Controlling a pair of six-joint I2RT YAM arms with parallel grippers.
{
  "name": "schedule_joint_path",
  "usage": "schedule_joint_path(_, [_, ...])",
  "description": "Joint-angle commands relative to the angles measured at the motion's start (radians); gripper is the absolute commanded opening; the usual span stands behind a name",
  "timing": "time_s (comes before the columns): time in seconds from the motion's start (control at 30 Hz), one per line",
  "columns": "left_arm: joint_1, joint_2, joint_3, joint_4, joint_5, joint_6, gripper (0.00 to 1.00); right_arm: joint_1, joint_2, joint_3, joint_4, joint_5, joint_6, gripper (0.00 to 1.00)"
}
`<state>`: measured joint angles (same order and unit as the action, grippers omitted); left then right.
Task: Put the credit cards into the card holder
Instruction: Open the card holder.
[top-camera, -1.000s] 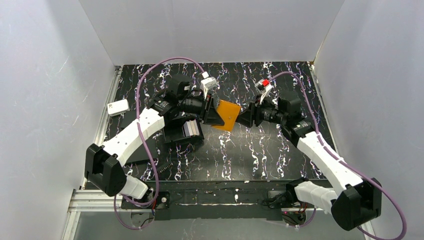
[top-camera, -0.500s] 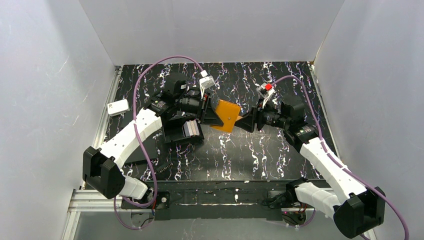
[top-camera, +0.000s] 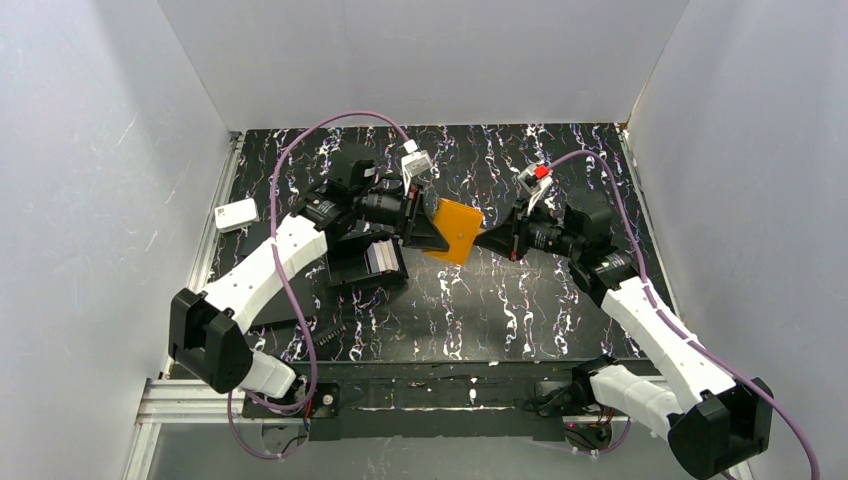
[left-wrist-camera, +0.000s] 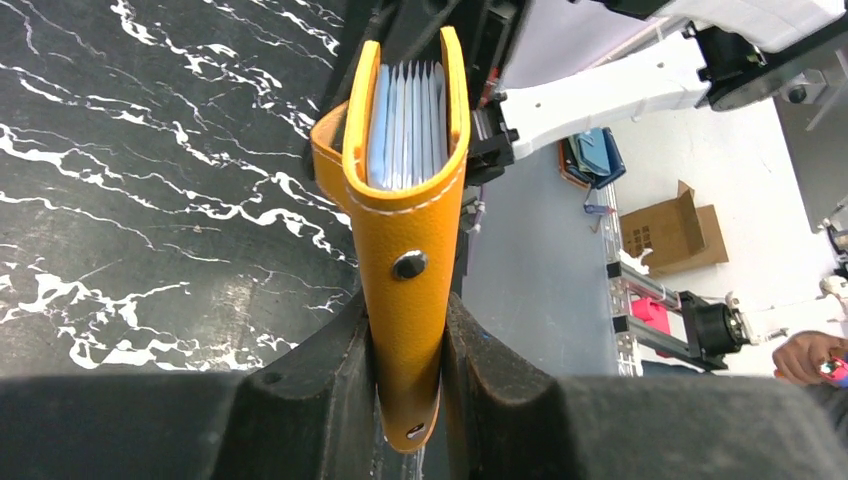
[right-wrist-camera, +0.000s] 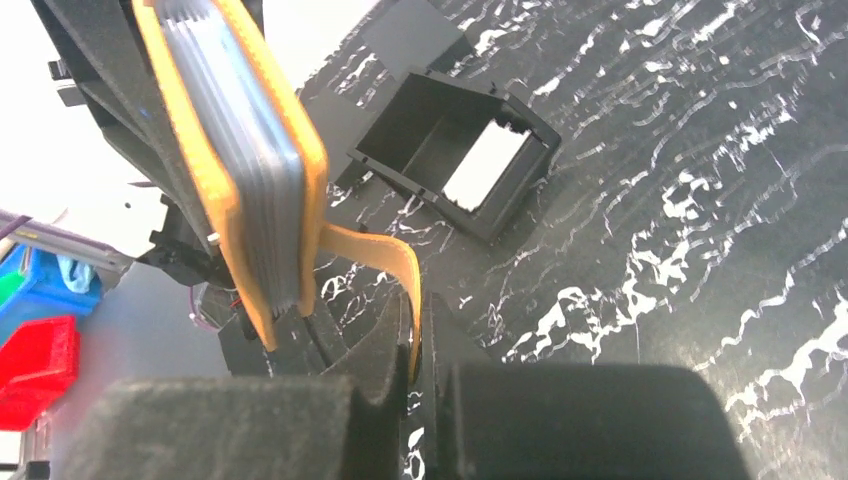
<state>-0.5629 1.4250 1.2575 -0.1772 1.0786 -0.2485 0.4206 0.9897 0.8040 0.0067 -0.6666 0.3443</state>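
Holding the holder in the air between two grippers, above the table.
Gripped at the snap end by the left gripper, jaws narrow and pressing on both orange covers; pale inner pockets showing at the open far end. Pinched at the thin orange tab by the right gripper, jaws closed almost fully on it. Kept off the table, tilted, just right of the black tray in the top view. Lying in that tray, close to the left arm: the cards, a small grey-white stack. Resting well apart, at the left table edge: a white box.
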Motion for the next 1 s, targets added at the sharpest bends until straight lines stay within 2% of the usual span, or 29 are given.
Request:
schedule_joint_path(0.0, [-0.012,0.063,0.057,-0.041,-0.079,-0.024,0.37,-0.003,-0.067,0.027,-0.098,0.104,0.006,0.01])
schedule_joint_path(0.03, [-0.019,0.096,0.068,-0.062,-0.109,-0.033,0.54,-0.003,-0.076,0.033,-0.151,0.144,0.008,0.01])
schedule_joint_path(0.07, [-0.030,0.132,0.082,-0.078,-0.123,-0.045,0.63,-0.004,-0.080,0.044,-0.210,0.186,0.010,0.01])
schedule_joint_path(0.13, [-0.047,0.213,0.115,-0.122,-0.140,-0.069,0.67,-0.003,-0.090,0.042,-0.288,0.229,0.032,0.01])
schedule_joint_path(0.3, [-0.086,0.319,0.099,-0.089,-0.179,-0.174,0.71,-0.002,-0.112,-0.046,-0.302,0.228,0.121,0.01])
schedule_joint_path(0.57, [-0.103,0.349,0.166,-0.267,-0.325,-0.088,0.76,-0.002,0.048,0.007,-0.503,0.280,0.081,0.01])
schedule_joint_path(0.77, [-0.102,0.262,0.194,-0.352,-0.426,0.000,0.83,0.009,0.059,0.015,-0.504,0.262,0.120,0.01])
schedule_joint_path(0.87, [-0.102,0.164,0.114,-0.304,-0.453,-0.051,0.89,0.056,0.085,0.021,-0.498,0.240,0.132,0.01])
schedule_joint_path(0.97, [-0.102,0.069,-0.004,-0.243,-0.450,-0.133,0.90,0.121,0.114,0.019,-0.453,0.265,0.174,0.01])
